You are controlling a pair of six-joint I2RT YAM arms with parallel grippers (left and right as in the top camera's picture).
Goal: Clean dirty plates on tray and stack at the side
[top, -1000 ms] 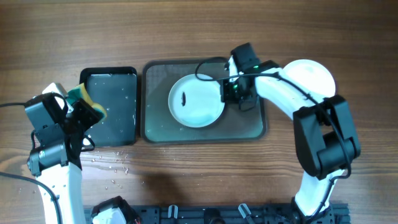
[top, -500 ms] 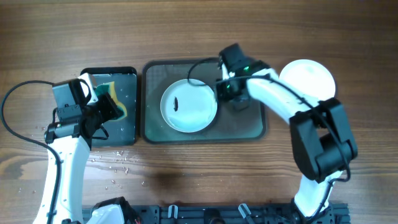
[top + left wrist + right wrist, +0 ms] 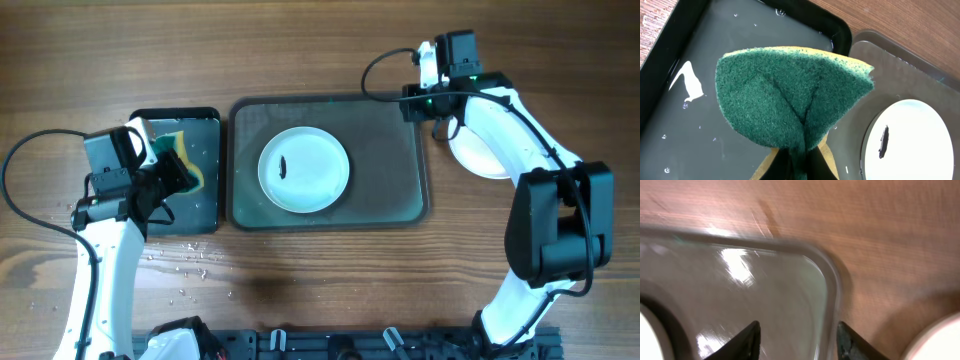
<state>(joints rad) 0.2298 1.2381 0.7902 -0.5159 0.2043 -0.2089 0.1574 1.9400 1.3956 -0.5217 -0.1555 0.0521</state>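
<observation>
**Worktop layout.** The tray point(image 3: 400, 205), dark grey-green with rounded corners, lies at the centre of the wooden worktop point(image 3: 300, 50). A smaller black tray point(image 3: 205, 215) lies just beside its left edge and holds a film of water. Water droplets point(image 3: 185, 265) are scattered on the worktop in front of the black tray.

**Plates.** One white plate point(image 3: 303, 168) rests flat on the tray, left of the tray's centre. It carries a short dark smudge point(image 3: 284, 167) on its left half. A second plate point(image 3: 475, 160), also white, lies on the worktop just beside the right edge of the tray. The right arm partly covers it.

**Left gripper.** The left gripper point(image 3: 165, 178) hangs over the black tray. It is clenched on a sponge point(image 3: 790, 95), which is folded so that the green scouring face points outward and the yellow body shows at the fold.

**Right gripper.** The right gripper point(image 3: 432, 108) is positioned over the far right corner of the tray. The right wrist view is blurred, but both fingertips point(image 3: 747, 340) show, and they stand apart. Only the tray rim appears between them. The gripper is released and carries nothing.
</observation>
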